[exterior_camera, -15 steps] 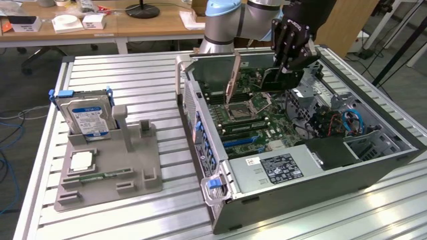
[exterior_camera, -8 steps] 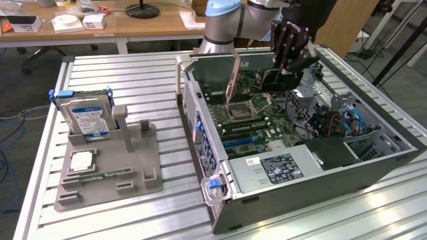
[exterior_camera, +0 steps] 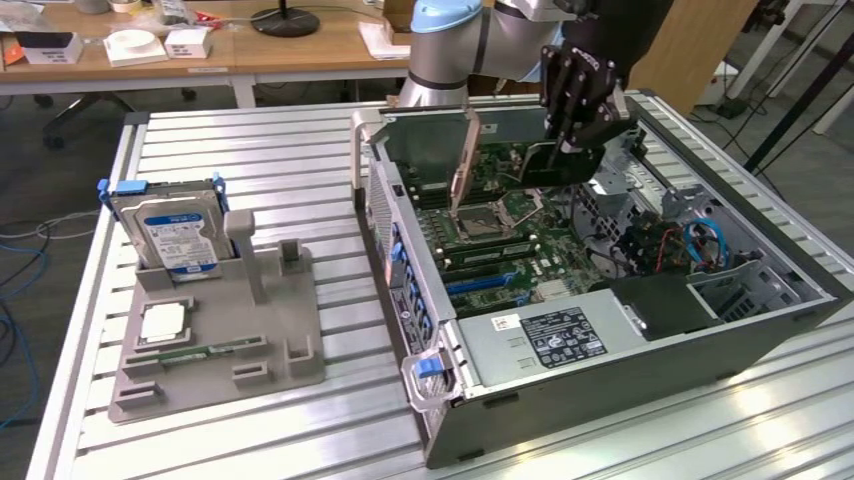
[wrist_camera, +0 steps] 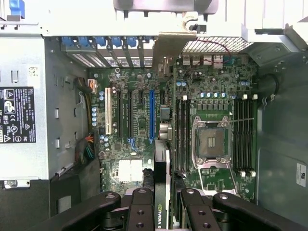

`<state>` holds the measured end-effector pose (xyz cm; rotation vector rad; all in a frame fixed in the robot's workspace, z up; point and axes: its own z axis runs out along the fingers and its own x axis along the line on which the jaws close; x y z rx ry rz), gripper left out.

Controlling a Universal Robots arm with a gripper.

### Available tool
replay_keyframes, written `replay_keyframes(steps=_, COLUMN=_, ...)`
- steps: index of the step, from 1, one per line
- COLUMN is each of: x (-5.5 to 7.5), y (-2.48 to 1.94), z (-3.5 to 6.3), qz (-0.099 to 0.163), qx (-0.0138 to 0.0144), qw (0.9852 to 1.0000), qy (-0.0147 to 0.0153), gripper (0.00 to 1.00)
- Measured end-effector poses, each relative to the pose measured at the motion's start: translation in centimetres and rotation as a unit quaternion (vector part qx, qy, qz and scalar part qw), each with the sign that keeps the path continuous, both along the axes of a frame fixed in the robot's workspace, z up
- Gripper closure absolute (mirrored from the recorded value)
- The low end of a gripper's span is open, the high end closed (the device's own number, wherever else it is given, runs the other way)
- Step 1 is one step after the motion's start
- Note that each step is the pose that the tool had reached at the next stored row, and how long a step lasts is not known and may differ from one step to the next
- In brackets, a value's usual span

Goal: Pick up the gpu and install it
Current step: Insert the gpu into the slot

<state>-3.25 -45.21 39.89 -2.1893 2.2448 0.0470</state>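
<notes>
The tool (exterior_camera: 571,135) is pinched on the upper edge of the gpu (exterior_camera: 531,168), which hangs edge-down directly beneath its fingers inside the open computer case (exterior_camera: 400,275), over the motherboard (wrist_camera: 139,120), its metal bracket toward the case's rear wall.

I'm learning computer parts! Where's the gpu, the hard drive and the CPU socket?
gpu (wrist_camera: 160,211): wrist view, on its edge bearing the logo.
hard drive (exterior_camera: 176,238): exterior view, on its blue label.
CPU socket (wrist_camera: 211,143): wrist view, on the socket's middle.
</notes>
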Motion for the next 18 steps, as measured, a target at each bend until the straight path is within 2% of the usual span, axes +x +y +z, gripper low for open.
replay_keyframes(steps=18, x=0.00, y=0.00, z=-0.85, qz=0.000, qx=0.0000, qw=1.0000, qy=0.0000, gripper=0.74)
